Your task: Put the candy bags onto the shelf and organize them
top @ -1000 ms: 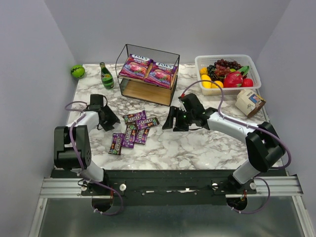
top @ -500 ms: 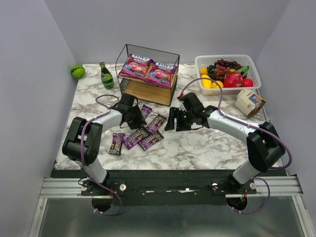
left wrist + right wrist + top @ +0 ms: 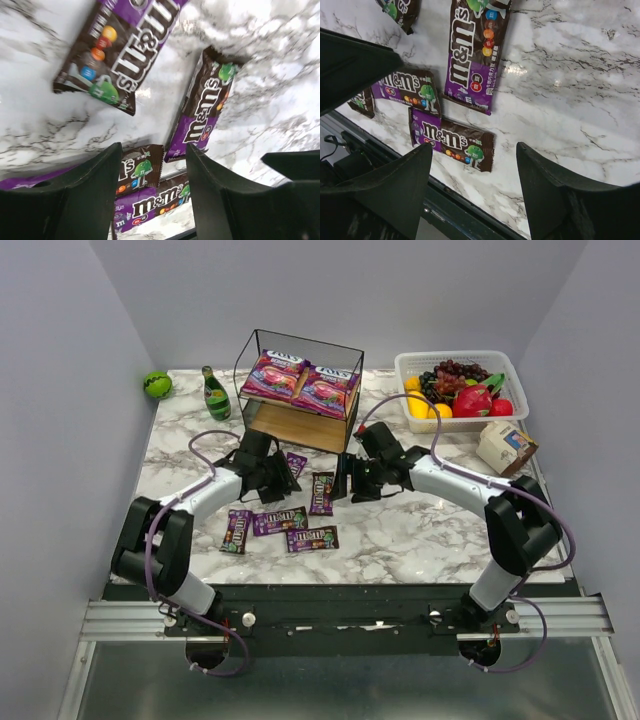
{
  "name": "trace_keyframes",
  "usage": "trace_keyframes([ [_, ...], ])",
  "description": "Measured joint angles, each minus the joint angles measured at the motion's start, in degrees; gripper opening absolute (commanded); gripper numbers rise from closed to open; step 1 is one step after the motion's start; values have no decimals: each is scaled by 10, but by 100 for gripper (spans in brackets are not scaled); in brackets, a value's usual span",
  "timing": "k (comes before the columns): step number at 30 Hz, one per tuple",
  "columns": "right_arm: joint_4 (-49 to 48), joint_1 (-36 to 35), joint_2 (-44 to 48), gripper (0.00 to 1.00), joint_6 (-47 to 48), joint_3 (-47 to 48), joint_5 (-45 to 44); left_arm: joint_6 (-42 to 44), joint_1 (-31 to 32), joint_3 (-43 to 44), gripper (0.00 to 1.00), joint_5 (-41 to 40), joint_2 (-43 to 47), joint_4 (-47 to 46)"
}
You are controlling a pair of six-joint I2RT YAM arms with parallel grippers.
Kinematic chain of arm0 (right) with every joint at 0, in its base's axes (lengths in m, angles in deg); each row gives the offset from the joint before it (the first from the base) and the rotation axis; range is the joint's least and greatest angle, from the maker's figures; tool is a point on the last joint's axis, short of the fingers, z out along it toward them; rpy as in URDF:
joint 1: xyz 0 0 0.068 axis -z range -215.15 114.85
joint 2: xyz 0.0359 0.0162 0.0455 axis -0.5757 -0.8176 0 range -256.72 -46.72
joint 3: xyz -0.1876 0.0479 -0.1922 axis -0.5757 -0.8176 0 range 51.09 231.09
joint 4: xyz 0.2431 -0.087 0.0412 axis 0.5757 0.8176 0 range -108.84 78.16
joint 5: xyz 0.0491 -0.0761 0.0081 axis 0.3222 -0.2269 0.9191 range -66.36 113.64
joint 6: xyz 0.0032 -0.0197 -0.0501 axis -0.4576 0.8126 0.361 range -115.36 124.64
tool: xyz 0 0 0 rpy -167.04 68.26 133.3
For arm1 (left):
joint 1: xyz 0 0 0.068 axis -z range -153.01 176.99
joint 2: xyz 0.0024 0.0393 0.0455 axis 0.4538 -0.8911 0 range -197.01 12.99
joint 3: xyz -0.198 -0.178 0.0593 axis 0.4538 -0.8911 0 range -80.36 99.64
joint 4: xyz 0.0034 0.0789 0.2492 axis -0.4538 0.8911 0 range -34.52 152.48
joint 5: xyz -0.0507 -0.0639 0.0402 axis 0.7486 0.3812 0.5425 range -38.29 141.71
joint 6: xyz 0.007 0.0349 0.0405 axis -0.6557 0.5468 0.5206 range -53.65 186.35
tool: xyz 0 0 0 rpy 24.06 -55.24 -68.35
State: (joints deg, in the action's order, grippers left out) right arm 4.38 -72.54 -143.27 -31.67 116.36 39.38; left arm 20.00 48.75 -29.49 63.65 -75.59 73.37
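Observation:
The black wire shelf (image 3: 352, 358) stands at the back centre, with two pink-purple FOX'S candy bags (image 3: 275, 373) (image 3: 325, 390) side by side on its top board. Several M&M's packets lie on the marble in front: one (image 3: 296, 463) by the shelf, one (image 3: 322, 492) between the grippers, others (image 3: 237, 530) (image 3: 279, 520) (image 3: 312, 537) nearer me. My left gripper (image 3: 283, 475) (image 3: 152, 150) hangs open just above the table, holding nothing, with packets (image 3: 120, 50) (image 3: 205, 115) beyond its fingers. My right gripper (image 3: 345, 480) (image 3: 472, 150) is open too, above a packet (image 3: 452, 142).
A green bottle (image 3: 215, 393) and a green ball (image 3: 156, 384) stand left of the shelf. A white basket (image 3: 415, 360) full of fruit sits at the back right, with a small beige carton (image 3: 505, 447) in front of it.
My left arm swung from the left side to the shelf's front, sweeping the packets apart; they now lie scattered. My right gripper barely moved.

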Motion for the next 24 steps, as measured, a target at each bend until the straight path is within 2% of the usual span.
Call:
trace_keyframes([
  [7, 0, -1, -19, 75, -21, 20, -1, -24, -38, -15, 67, -14, 25, -17],
  [17, -2, -2, -18, 75, -35, 18, -10, -103, -39, -96, 66, -46, 20, -108],
  [23, -6, -2, -4, 75, -47, -11, -20, -137, -40, -101, 60, -70, 4, -160],
  [24, -7, -2, -3, 75, -49, -17, -21, -139, -41, -99, 55, -72, 1, -165],
])
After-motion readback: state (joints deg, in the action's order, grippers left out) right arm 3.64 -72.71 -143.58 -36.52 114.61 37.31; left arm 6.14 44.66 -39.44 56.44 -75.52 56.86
